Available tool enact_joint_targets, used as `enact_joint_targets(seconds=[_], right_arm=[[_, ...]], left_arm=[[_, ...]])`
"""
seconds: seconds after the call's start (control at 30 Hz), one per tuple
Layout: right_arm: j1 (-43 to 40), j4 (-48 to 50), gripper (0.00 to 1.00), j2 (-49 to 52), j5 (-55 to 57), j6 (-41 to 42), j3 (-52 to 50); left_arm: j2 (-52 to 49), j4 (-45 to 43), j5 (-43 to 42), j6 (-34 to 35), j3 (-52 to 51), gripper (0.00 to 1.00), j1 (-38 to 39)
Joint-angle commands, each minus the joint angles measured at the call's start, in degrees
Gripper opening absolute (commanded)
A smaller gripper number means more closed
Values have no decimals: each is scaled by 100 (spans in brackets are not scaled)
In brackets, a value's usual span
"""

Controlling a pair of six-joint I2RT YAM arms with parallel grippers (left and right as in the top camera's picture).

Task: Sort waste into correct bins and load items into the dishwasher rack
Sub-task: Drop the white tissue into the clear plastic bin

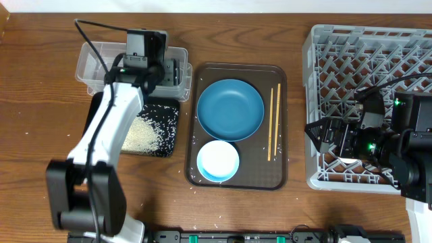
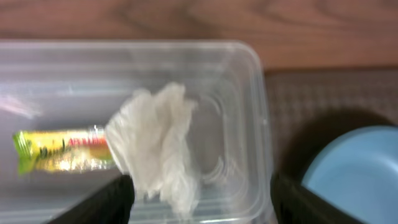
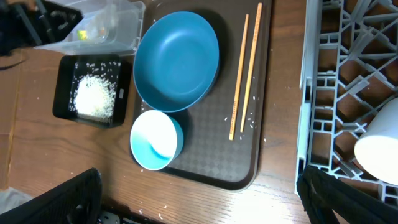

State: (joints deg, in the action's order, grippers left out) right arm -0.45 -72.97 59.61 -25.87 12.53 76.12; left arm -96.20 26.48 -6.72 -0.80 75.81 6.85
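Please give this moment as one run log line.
left end effector open above tub | tissue, wrapper in tub | rice in black tray | right end effector open at rack | dish, bowl, chopsticks on brown tray

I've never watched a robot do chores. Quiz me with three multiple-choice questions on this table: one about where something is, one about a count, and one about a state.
1. Where is the heap of rice?
A. in a sink
B. in the black tray
C. in a paper bag

2. How many chopsticks lie on the brown tray?
A. one
B. four
C. two

3. How does the light blue bowl stand?
A. upright and empty
B. upside down
C. full of rice

Answers:
1 B: the overhead view shows the white grains piled in the black tray.
2 C: two thin sticks lie side by side, right of the dark blue dish.
3 A: its white inside faces up with nothing in it.
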Motion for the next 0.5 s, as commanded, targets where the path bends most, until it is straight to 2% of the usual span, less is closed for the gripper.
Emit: enact_joint_targets(seconds=[0.0,0.23,0.43,0.47], right_arm=[[52,11,99,15,20,-39,17],[52,11,99,31,44,-42,17],[52,11,99,35,61,-39,17],[52,9,99,35,61,-39,17]], left_arm=[[828,461,-79,111,216,72,103],[2085,1799,-79,240,216,72,420],[2450,2625,-79,308,216,73,688],[2459,2732,-81,308,216,76,702]])
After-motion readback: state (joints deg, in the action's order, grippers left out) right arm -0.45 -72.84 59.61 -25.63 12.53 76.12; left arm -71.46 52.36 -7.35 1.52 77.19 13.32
